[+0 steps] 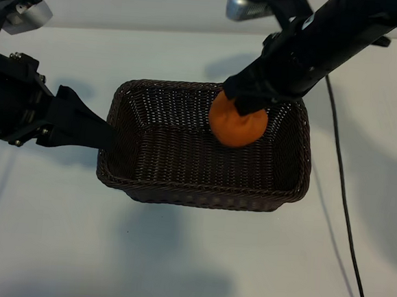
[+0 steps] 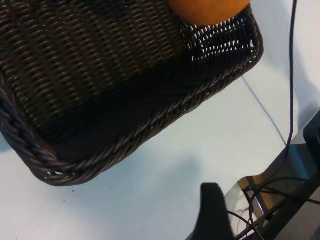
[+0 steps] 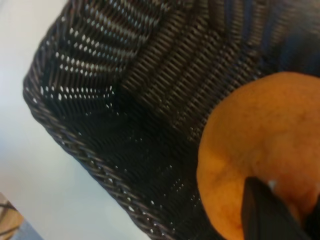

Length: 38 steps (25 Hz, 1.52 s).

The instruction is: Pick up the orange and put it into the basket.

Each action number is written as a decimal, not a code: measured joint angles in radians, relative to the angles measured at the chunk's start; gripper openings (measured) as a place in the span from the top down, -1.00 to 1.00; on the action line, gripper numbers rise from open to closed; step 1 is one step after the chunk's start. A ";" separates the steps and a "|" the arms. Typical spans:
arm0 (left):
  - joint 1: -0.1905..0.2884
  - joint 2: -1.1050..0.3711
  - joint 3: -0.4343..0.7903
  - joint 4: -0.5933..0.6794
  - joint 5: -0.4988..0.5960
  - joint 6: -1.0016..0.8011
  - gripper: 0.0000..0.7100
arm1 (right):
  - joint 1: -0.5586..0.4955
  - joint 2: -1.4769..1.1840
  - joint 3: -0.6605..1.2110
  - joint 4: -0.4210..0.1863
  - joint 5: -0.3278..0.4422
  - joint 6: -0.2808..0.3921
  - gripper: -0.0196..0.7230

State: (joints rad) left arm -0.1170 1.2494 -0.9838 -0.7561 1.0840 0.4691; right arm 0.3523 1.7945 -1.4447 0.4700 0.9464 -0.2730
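Note:
The orange [image 1: 238, 127] hangs over the far right part of the basket [image 1: 202, 193], at about rim height. My right gripper [image 1: 247, 103] is shut on its top, coming in from the upper right. In the right wrist view the orange [image 3: 265, 135] fills the corner, with one dark finger [image 3: 265, 212] lying against it and the basket's woven wall [image 3: 85, 150] behind. My left gripper [image 1: 93, 130] stands open at the basket's left wall. In the left wrist view one finger [image 2: 215, 212] shows apart from the basket's braided rim [image 2: 125, 145], and the orange [image 2: 210, 10] shows at the far edge.
The basket sits mid-table on a white surface [image 1: 176, 257]. A thin black cable [image 1: 340, 180] runs down the table at the right of the basket. A metal frame with wires [image 2: 280, 200] lies at the table's edge in the left wrist view.

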 joint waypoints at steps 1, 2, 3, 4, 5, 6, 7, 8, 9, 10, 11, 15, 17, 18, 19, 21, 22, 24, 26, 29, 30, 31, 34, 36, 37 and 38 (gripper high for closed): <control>0.000 0.000 0.000 0.000 0.000 0.000 -0.53 | 0.005 0.013 0.000 -0.006 -0.001 -0.001 0.71; 0.000 0.000 0.000 0.000 0.000 0.000 -0.53 | 0.009 0.027 0.000 -0.011 -0.002 -0.001 0.72; 0.000 0.000 0.000 0.000 0.000 0.000 -0.53 | 0.015 0.040 0.000 -0.013 -0.004 -0.002 0.72; 0.000 0.000 0.000 0.000 0.000 0.000 -0.53 | 0.021 0.049 0.000 -0.015 -0.007 -0.002 0.72; 0.000 0.000 0.000 0.000 0.000 0.000 -0.53 | 0.029 0.060 0.000 -0.017 -0.008 -0.004 0.72; 0.000 0.000 0.000 0.000 0.000 0.003 -0.53 | 0.033 0.069 0.000 -0.021 -0.012 -0.005 0.72; 0.000 0.000 0.000 0.000 -0.001 0.007 -0.53 | 0.036 0.078 0.000 -0.024 -0.013 -0.005 0.72; 0.000 0.000 0.000 0.000 -0.001 0.011 -0.53 | 0.038 0.089 0.000 -0.028 -0.013 -0.005 0.72; 0.000 0.000 0.000 0.000 -0.001 0.014 -0.53 | 0.038 0.099 0.000 -0.032 -0.014 -0.005 0.72; 0.000 0.000 0.000 0.000 -0.001 0.015 -0.53 | 0.038 0.108 0.001 -0.037 -0.015 -0.005 0.72; 0.000 0.000 0.000 0.000 -0.001 0.015 -0.53 | 0.038 0.112 0.006 -0.048 -0.018 -0.005 0.72; 0.000 0.000 0.000 0.000 -0.004 0.017 -0.53 | 0.038 0.115 0.020 -0.089 -0.024 -0.005 0.72; 0.000 0.000 0.000 0.000 -0.007 0.017 -0.53 | 0.038 0.115 0.021 -0.090 -0.024 -0.005 0.72; 0.000 0.000 0.000 0.000 -0.007 0.017 -0.53 | 0.038 0.115 0.021 -0.090 -0.024 -0.004 0.72; 0.000 0.000 0.000 0.000 -0.008 0.017 -0.53 | 0.038 0.115 0.021 -0.090 -0.024 -0.004 0.72; 0.000 0.000 0.000 0.000 -0.009 0.017 -0.53 | 0.038 0.116 0.021 -0.090 -0.024 -0.004 0.72; 0.000 0.000 0.000 0.000 -0.009 0.017 -0.53 | 0.038 0.117 0.021 -0.090 -0.024 -0.004 0.72; 0.000 0.000 0.000 0.000 -0.010 0.017 -0.53 | 0.038 0.117 0.021 -0.088 -0.024 -0.004 0.72; 0.000 0.000 0.000 0.000 -0.011 0.017 -0.53 | 0.038 0.117 0.021 -0.088 -0.024 -0.004 0.72; 0.000 0.000 0.000 0.000 -0.012 0.017 -0.53 | 0.038 0.117 0.021 -0.087 -0.016 -0.005 0.58; 0.000 0.000 0.000 0.000 -0.012 0.017 -0.53 | 0.038 0.117 0.021 -0.087 -0.007 -0.005 0.49; 0.000 0.000 0.000 0.000 -0.012 0.017 -0.53 | 0.038 0.117 0.021 -0.087 0.004 -0.005 0.36; 0.000 0.000 0.000 0.000 -0.012 0.017 -0.53 | 0.038 0.117 0.006 -0.085 0.040 -0.004 -0.06; 0.000 0.000 0.000 0.000 -0.012 0.017 -0.53 | 0.038 0.117 -0.009 -0.077 0.061 -0.001 -0.33; 0.000 0.000 0.000 0.000 -0.012 0.017 -0.53 | 0.038 0.117 -0.016 -0.072 0.070 -0.001 -0.44; 0.000 0.000 0.000 0.000 -0.012 0.017 -0.53 | 0.038 0.117 -0.020 -0.066 0.080 -0.001 -0.52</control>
State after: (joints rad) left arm -0.1170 1.2494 -0.9838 -0.7561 1.0719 0.4858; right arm 0.3900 1.9119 -1.4647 0.4036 1.0266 -0.2736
